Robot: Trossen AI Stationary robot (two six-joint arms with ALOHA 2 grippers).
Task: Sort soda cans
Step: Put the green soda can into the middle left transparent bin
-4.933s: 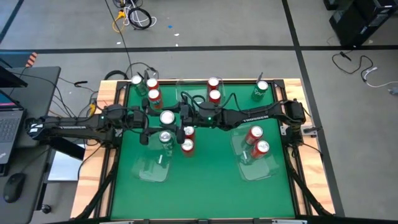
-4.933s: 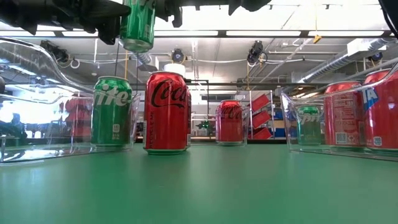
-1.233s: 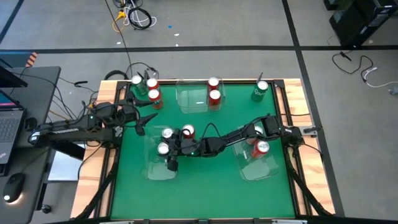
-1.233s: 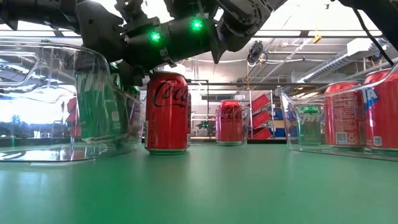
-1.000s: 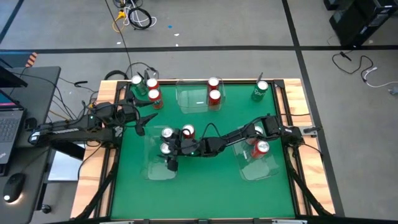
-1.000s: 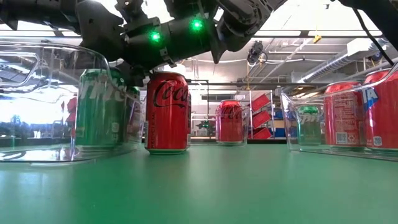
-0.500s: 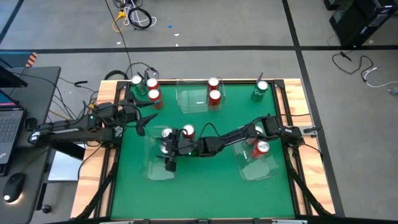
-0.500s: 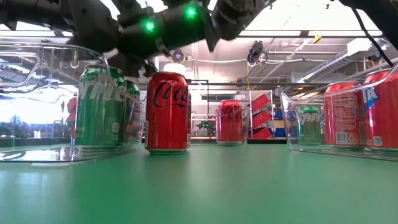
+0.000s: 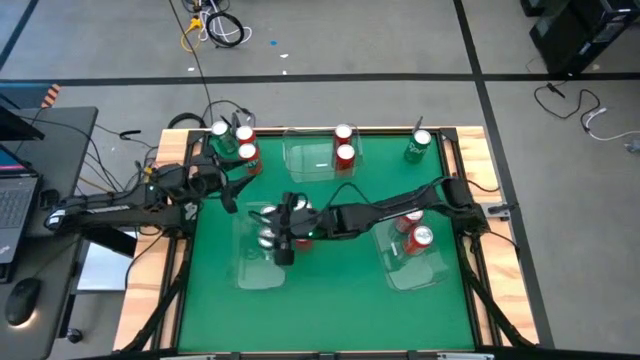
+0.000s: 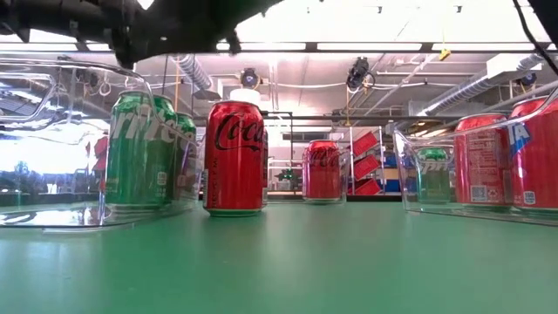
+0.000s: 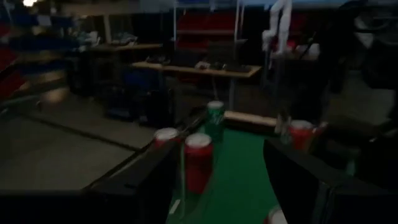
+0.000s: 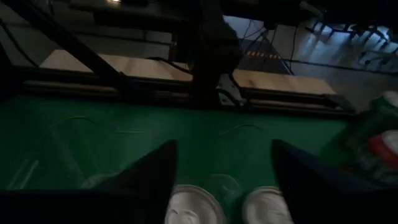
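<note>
Two green soda cans (image 9: 265,226) stand upright in the clear left tray (image 9: 250,276); the low view shows them as green cans (image 10: 139,150) behind the tray wall. My right gripper (image 9: 275,228) hovers open above them, and their silver tops (image 12: 194,210) lie below its spread fingers. A red can (image 10: 234,157) stands on the mat just right of that tray. My left gripper (image 9: 232,185) waits open at the table's left, pointing level toward the far right.
A clear tray (image 9: 315,165) at the far middle holds two red cans (image 9: 344,144). A lone green can (image 9: 420,145) stands at the far right. The right tray (image 9: 412,268) holds two red cans (image 9: 415,230). Bare green mat lies along the near edge.
My right gripper has risen straight up from the green cans in the left tray, and its arm has lifted to the top of the low view. Both green cans stay upright in the tray.
</note>
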